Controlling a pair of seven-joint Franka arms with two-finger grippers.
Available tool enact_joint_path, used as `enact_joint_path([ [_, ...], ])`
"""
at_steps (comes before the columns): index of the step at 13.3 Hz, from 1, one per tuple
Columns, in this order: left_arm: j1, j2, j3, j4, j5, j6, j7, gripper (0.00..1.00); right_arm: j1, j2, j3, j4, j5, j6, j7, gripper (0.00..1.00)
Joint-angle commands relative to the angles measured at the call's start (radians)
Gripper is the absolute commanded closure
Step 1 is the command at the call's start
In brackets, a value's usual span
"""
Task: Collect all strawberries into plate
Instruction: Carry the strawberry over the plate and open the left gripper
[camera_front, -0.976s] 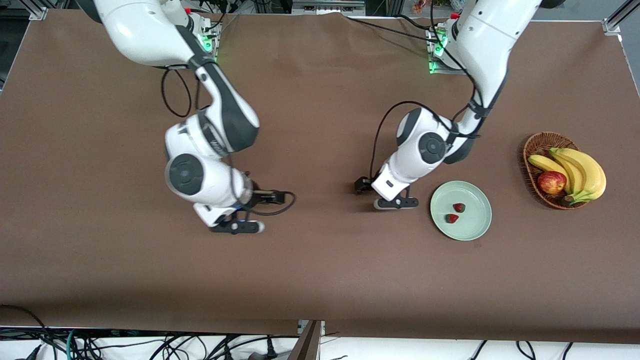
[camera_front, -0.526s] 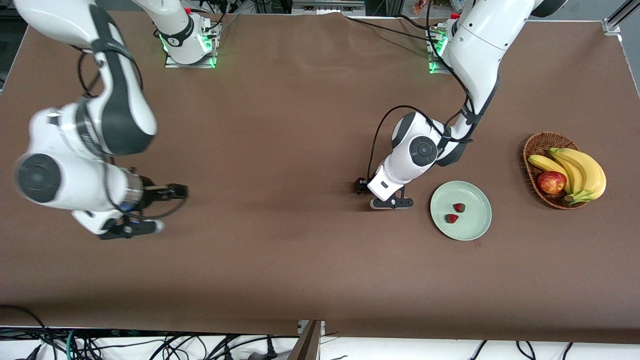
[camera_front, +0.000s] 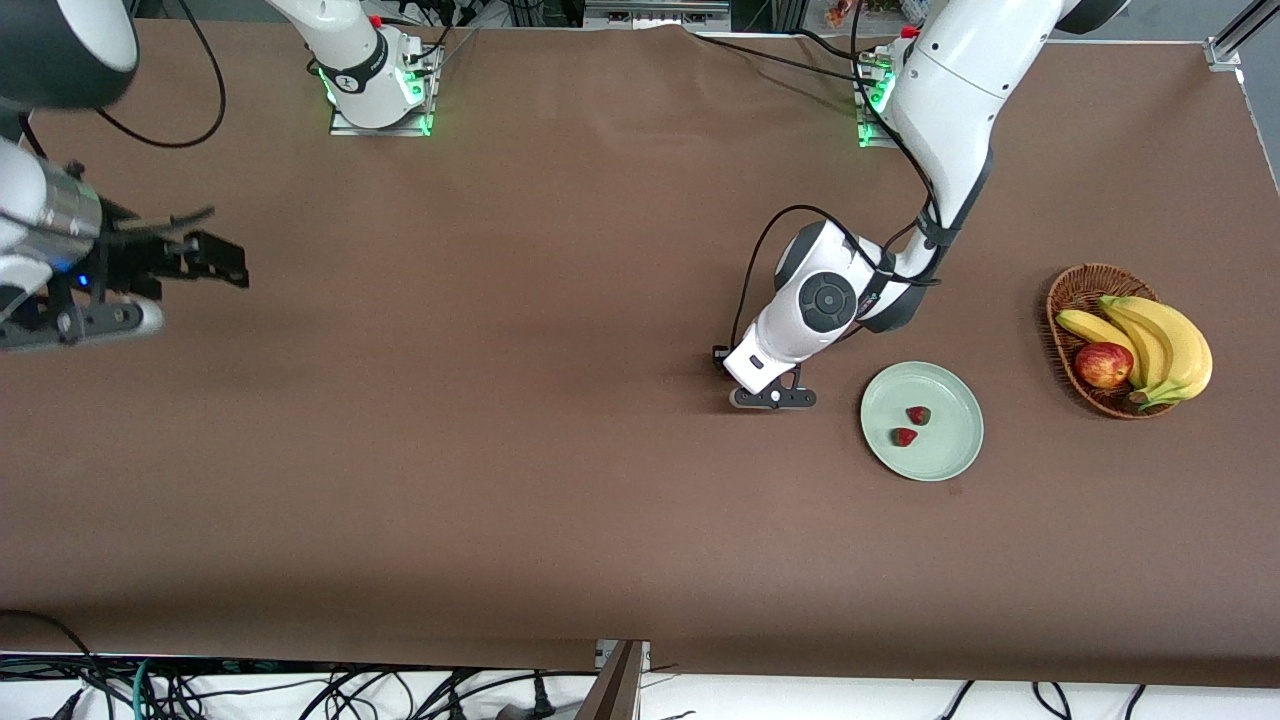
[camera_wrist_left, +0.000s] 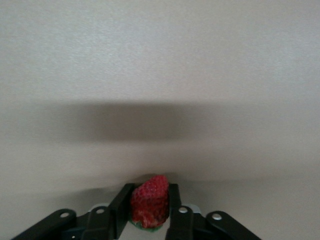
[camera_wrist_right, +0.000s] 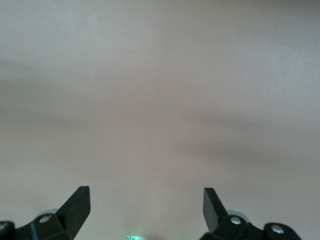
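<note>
Gripping the third strawberry (camera_wrist_left: 150, 200) is the step in hand: my left gripper (camera_front: 772, 397) sits low on the tabletop (camera_front: 560, 480), just beside the plate (camera_front: 950, 455) on the side toward the right arm's end, and its fingers (camera_wrist_left: 119, 212) are pressed in against both flanks of the berry. The left wrist view shows the fruit pinched upright between them, with a trace of green cap at its base. I cannot tell whether the berry rests on the tabletop or is already clear of it.

Two strawberries (camera_front: 918, 414) lie inside the plate, close together and apart from its rim. By my judgement the task is about two-thirds done.

The next move calls for a straight lift, a short carry over the raised rim, and a release above a bare part of the plate, clear of the two berries there. Clamping force should stay light; the fruit looks soft and dimpled and would likely bruise or slip.

My right gripper (camera_front: 95, 300) is drawing away high over the tabletop at the right arm's end, fingers spread wide and empty.

Materials: the plate is smooth, shallow, pale mint-green and round; the tabletop is matte brown. A woven wicker basket (camera_front: 1070, 295) holding bananas (camera_front: 1170, 345) and an apple (camera_front: 1103, 364) stands toward the left arm's end, well apart from the plate.
</note>
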Motion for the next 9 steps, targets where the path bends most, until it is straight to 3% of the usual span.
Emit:
enact_joint_path([
  [1,0.001,-0.023,0.007,-0.004,0.027,-0.026,-0.048,1.00,-0.009,-0.131,0.008,-0.089,-0.017,-0.011,-0.012,0.00],
  [3,0.045,-0.055,0.007,0.028,0.028,-0.068,-0.053,1.00,-0.009,-0.141,0.010,-0.081,-0.016,-0.004,-0.018,0.00],
  [6,0.128,-0.104,0.009,0.125,0.034,-0.283,-0.036,0.98,-0.011,-0.139,0.001,-0.075,-0.008,-0.015,-0.018,0.00],
  [9,0.278,-0.167,0.007,0.145,0.035,-0.413,0.216,0.97,-0.009,-0.131,-0.007,-0.061,-0.005,-0.029,-0.004,0.00],
])
